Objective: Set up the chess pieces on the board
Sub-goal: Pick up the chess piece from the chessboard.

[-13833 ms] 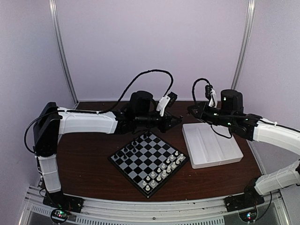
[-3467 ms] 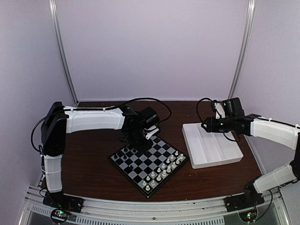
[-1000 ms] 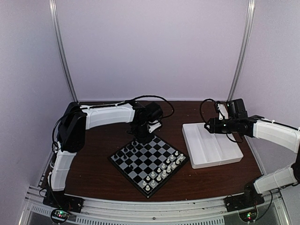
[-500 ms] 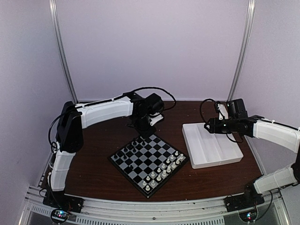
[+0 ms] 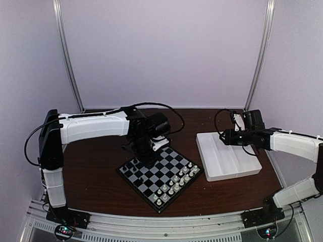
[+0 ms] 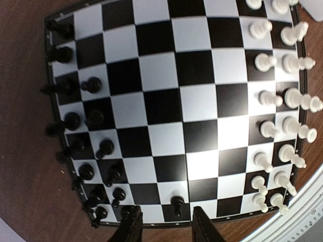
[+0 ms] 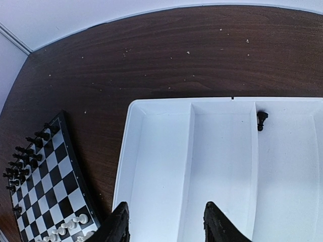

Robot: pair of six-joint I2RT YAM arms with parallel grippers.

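Note:
The board (image 5: 157,171) lies in the middle of the table. Black chess pieces (image 6: 86,121) stand in two rows along its left side in the left wrist view. White pieces (image 6: 282,101) stand along the opposite side. My left gripper (image 6: 165,216) is open, well above the board's black-piece side. One black pawn (image 6: 177,205) stands on an edge square below, seen between its fingers. My right gripper (image 7: 166,217) is open and empty above the white tray (image 7: 151,166). A single black piece (image 7: 262,120) lies in the tray against a divider.
The white tray (image 5: 229,164) with three long compartments sits to the right of the board. The board (image 7: 48,171) also shows at the left of the right wrist view. Brown tabletop surrounds both; walls close in the back and sides.
My left arm has swung from the board's far corner forward and left over the black-piece side. The right gripper has shifted only slightly above the tray.

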